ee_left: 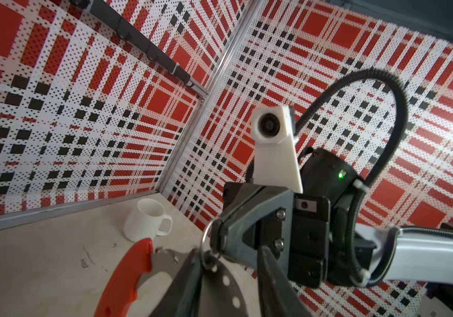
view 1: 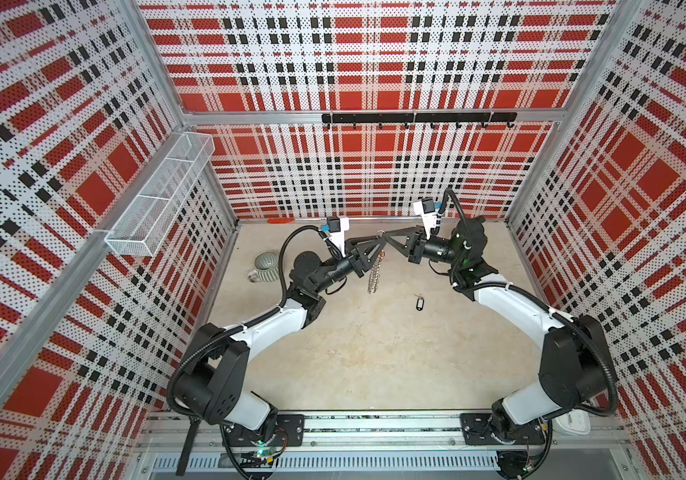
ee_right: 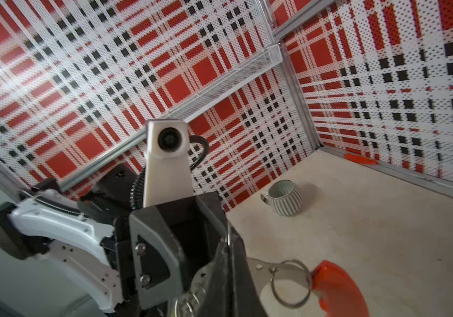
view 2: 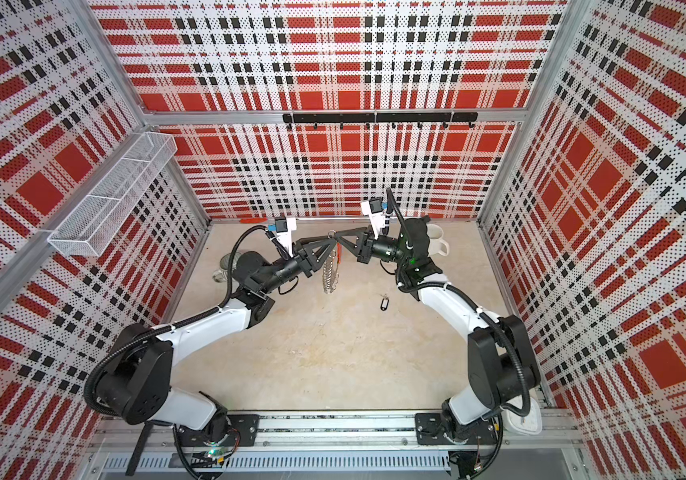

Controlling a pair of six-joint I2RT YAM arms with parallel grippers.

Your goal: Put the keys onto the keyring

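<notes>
The keyring (view 1: 374, 274) hangs in the air above the back of the desk (view 1: 353, 365), and the keys (view 1: 419, 306) with their black tag lie flat on the desk near it, toward the front. The right pincer (view 1: 387, 238) pinches one small silver loop at the top of the keyring. The left pincer (view 1: 377, 245), tip to tip with it, has its jaws apart around the metal band.

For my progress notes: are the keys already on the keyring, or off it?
Off. The keys lie alone on the table, apart from the hanging keyring.
</notes>
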